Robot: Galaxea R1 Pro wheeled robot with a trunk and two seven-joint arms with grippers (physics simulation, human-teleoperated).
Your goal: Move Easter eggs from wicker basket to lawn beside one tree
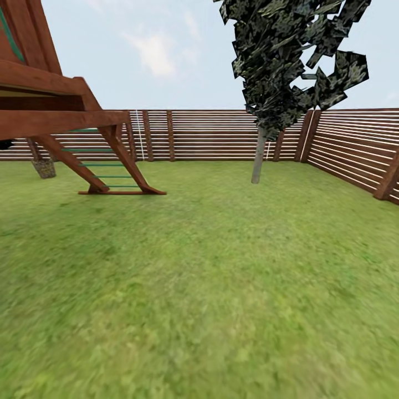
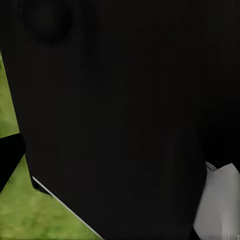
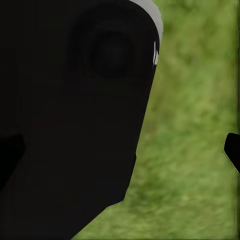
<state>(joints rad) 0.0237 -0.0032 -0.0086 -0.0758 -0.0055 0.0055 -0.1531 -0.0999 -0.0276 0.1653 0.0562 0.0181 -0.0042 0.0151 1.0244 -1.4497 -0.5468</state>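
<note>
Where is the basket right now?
In the head view the basket sits far off at the left, on the lawn behind the wooden play frame's legs, near the fence.

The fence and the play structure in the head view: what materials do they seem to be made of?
The fence looks like brown wood, matte: thin horizontal slats between thicker posts. The play structure seems to be reddish-brown timber beams, and its ladder has green rungs, perhaps painted metal or rope; the render leaves that open.
</note>
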